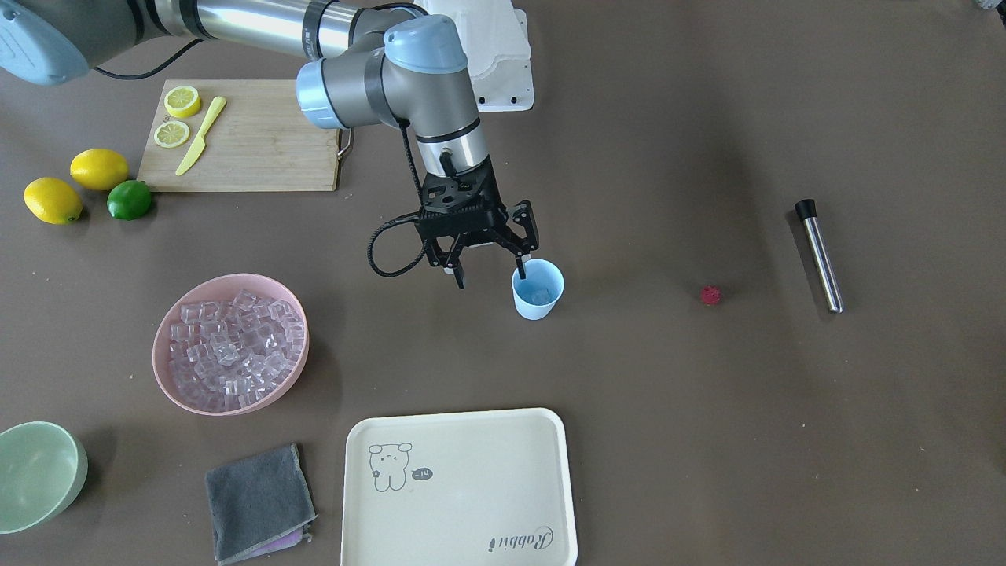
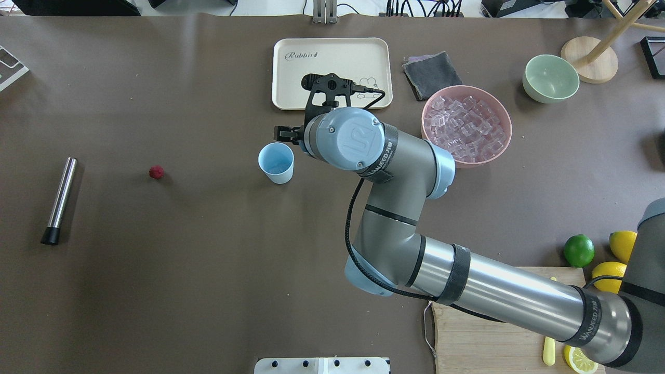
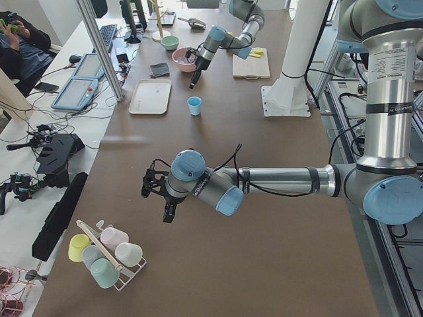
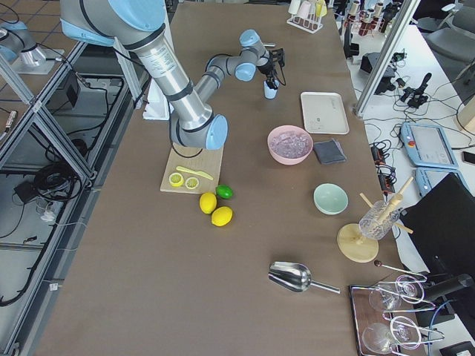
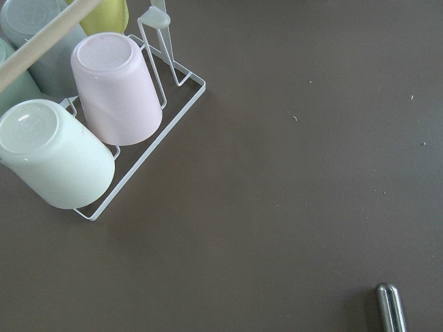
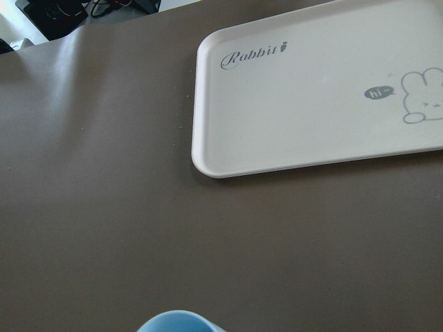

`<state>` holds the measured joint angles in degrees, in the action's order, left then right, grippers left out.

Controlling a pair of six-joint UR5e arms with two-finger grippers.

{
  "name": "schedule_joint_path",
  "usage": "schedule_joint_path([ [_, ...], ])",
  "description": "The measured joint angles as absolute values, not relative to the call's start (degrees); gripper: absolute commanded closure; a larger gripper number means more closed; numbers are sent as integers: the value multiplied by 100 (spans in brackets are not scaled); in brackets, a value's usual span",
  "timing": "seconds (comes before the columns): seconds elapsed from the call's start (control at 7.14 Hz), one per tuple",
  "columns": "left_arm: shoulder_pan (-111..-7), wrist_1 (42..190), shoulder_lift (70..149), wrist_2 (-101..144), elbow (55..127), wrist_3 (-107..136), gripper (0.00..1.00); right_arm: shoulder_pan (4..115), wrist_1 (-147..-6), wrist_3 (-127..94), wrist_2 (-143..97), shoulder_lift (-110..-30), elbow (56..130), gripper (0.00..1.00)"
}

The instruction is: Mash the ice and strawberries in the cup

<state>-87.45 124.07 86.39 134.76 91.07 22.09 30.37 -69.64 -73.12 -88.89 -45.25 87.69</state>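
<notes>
The light blue cup stands upright mid-table, with a clear ice cube inside; it also shows in the overhead view. My right gripper is open and empty, one fingertip at the cup's rim, the other outside it. More ice fills the pink bowl. The strawberry lies alone on the table, well away from the cup. My left gripper shows only in the exterior left view, far from the cup; it is open.
A steel muddler lies beyond the strawberry. A cream tray, grey cloth and pale green bowl sit along the far edge. A cutting board holds lemon slices; lemons and a lime lie beside it. A cup rack sits under the left wrist.
</notes>
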Motion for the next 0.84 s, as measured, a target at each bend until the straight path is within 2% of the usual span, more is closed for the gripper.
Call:
schedule_joint_path([
  [0.42,-8745,12485,8481,13482,9141,2212,2,4078,-6928,-6251,-9779,-5501,9245,20],
  [0.84,-8746,12720,8317,13482,9129,2231,2,4910,-6928,-5768,-10278,-5904,8998,27],
])
